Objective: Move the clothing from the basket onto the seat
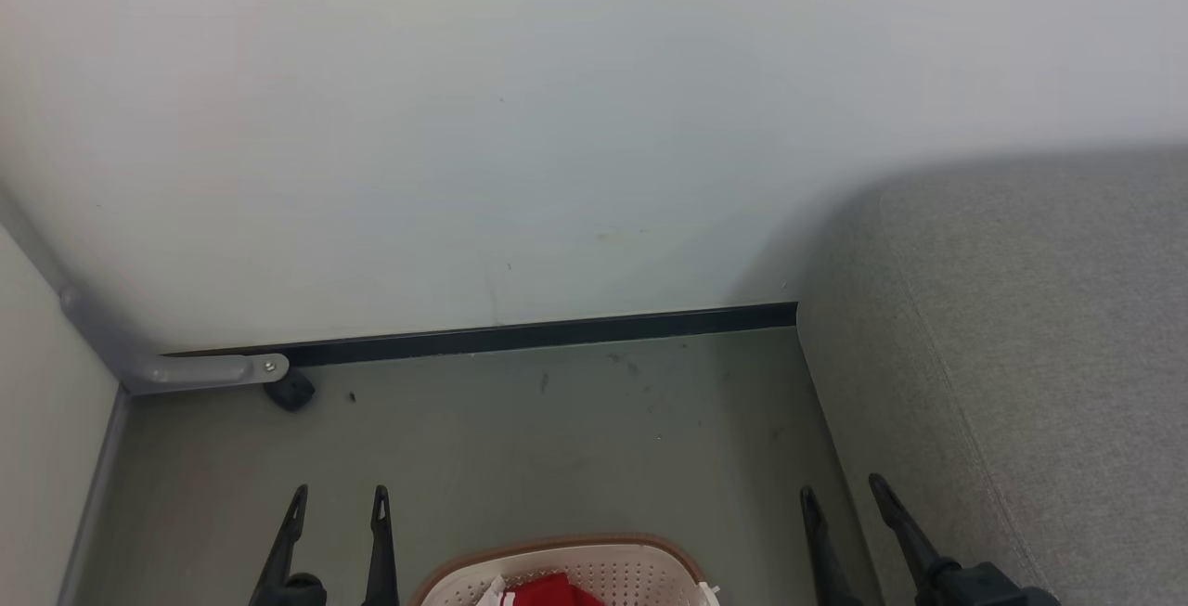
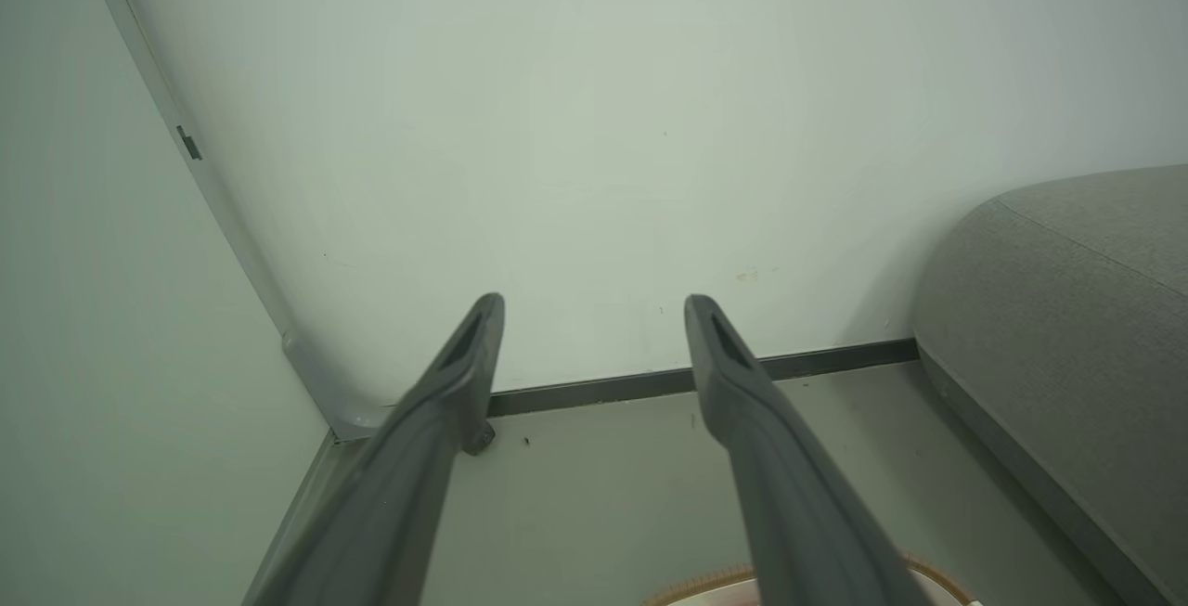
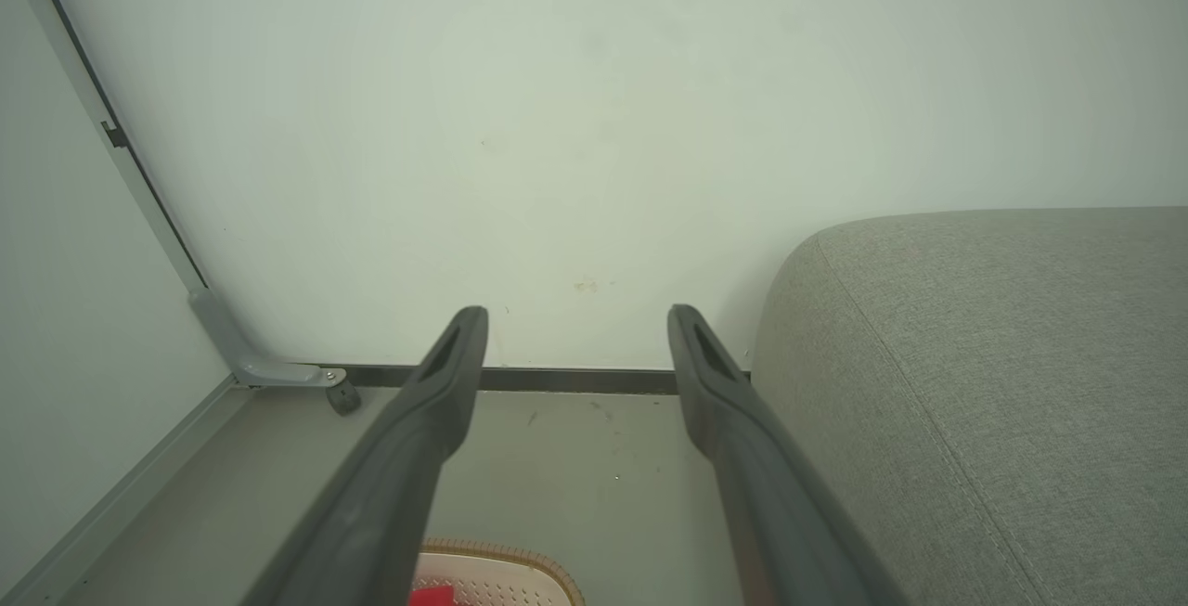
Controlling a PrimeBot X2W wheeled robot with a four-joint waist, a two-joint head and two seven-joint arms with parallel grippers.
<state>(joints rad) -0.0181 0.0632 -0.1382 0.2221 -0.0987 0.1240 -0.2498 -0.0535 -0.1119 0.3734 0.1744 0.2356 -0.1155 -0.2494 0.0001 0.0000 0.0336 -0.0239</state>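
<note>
**Head view:** the left gripper [image 1: 340, 492] and the right gripper [image 1: 842, 487] are pointing toward a pale wall [image 1: 557, 123]. Each has its two dark fingers standing apart and is holding nothing. Between them, at the bottom edge, the cream basket [image 1: 557, 547] with its brown rim is sitting on the grey-green floor [image 1: 557, 439]. The red clothing [image 1: 549, 590], with a bit of white, is lying inside it. The grey seat [image 1: 1021, 355] is rising on the right, just beside the right gripper. A dark skirting strip [image 1: 557, 335] is running along the foot of the wall. A grey bracket [image 1: 200, 370] with a small black caster [image 1: 290, 391] is resting in the left corner.

**Left wrist view:** the fingers are spreading wide toward the wall, empty. A sliver of the basket's rim is showing at the bottom edge, and the seat is curving in at the right.

**Right wrist view:** the fingers are likewise gaping and carrying nothing. The basket and a scrap of red are peeking in at the bottom edge, with the seat lying close on the right
</note>
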